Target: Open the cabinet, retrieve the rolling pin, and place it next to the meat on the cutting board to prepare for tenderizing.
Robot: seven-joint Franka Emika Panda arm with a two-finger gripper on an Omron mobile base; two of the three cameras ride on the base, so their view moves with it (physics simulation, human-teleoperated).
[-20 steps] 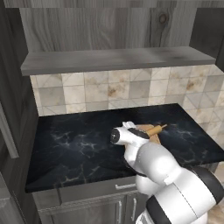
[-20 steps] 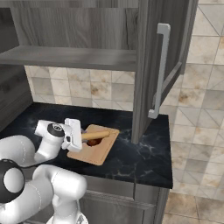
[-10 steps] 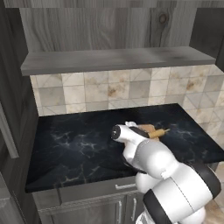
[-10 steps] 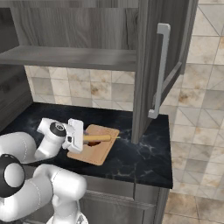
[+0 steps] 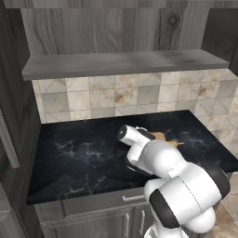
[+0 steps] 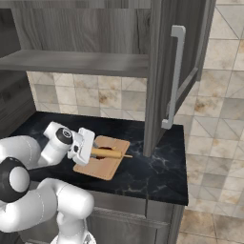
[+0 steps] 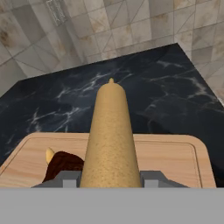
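Left base view — rolling pin: a tan tip of the rolling pin (image 5: 173, 143) shows just past the white wrist, over the right part of the black marble tabletop (image 5: 83, 158).
Left base view — cutting board: a sliver of the cutting board (image 5: 159, 136) shows behind the arm.
Left base view — surroundings: a grey shelf (image 5: 121, 63) runs above the tiled wall; the arm's own bulk blocks the fingers.
Left base view — arm: it rises from the lower right and reaches forward and low over the tabletop.

Right base view — rolling pin: it lies lengthwise across the cutting board (image 6: 102, 165), its near end between the fingers (image 6: 90, 153), its far end pointing right.
Right base view — fingers: the gripper (image 6: 91, 151) is clenched on the rolling pin (image 6: 107, 153).
Right base view — surroundings: the open door of the cabinet (image 6: 164, 62) hangs to the right of the board, its silver bar handle (image 6: 173, 78) facing the camera.
Right base view — arm: wrist level, hand low over the board's left end.

Hand view — rolling pin: the rolling pin (image 7: 110, 131) runs straight away from the gripper (image 7: 110, 178), gripped from both sides.
Hand view — meat: the meat (image 7: 63, 165) sits on the cutting board (image 7: 175, 155) just left of the pin; whether they touch cannot be told.
Hand view — surroundings: the tabletop (image 7: 144, 87) and tiled wall lie beyond.
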